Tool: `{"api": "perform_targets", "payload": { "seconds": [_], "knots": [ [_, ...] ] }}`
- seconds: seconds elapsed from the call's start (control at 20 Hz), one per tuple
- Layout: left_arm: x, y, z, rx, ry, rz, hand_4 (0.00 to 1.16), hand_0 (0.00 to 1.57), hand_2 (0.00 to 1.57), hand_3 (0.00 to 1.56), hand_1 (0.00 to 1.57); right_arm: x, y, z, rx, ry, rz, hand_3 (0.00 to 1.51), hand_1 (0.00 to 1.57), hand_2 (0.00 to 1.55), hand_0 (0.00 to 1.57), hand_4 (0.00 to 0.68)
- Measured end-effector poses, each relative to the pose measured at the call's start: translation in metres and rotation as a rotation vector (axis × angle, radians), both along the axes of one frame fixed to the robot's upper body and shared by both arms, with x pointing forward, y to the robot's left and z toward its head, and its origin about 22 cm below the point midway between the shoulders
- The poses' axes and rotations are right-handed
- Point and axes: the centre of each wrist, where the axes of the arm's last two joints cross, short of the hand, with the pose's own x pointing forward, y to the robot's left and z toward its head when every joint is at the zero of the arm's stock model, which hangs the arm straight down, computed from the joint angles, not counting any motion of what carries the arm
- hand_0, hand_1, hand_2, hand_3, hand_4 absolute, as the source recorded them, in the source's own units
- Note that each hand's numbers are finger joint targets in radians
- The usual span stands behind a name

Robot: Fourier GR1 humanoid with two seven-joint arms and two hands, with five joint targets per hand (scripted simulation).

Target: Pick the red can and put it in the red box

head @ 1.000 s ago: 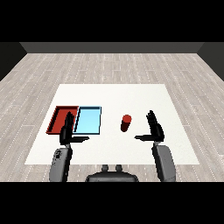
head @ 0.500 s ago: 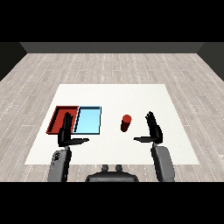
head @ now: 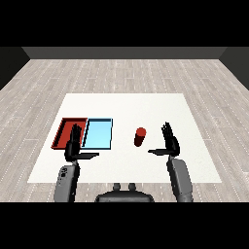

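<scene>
Cylindrical red can point(head: 140, 136) upright beside flat rectangular light blue tray point(head: 64, 132).

Two grey forearms end in black hands, left hand point(head: 73, 148) and right hand point(head: 170, 144).

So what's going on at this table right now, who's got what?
Nobody holds anything yet. The red can stands upright on the white table, to the right of the light blue tray, with the red tray on that tray's far left. The right hand is open just right of the can, not touching it. The left hand is open too, over the red tray's near edge. The can has not been picked up.
</scene>
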Motion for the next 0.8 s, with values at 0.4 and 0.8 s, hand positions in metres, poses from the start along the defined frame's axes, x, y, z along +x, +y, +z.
{"api": "perform_targets", "payload": {
  "seconds": [0.4,0.8],
  "knots": [
    [-0.002,0.000,-0.007,-0.010,0.009,0.005,0.00,0.00,0.00,0.00,0.00,0.025,0.012,-0.005,0.025,0.022,0.012,0.00,0.00,0.00,0.00,0.000],
    [0.003,0.005,-0.002,-0.031,0.000,0.002,0.00,0.00,0.00,0.00,0.00,0.037,0.032,-0.022,0.074,0.062,0.020,0.00,0.00,0.00,0.00,0.000]
  ]
}}
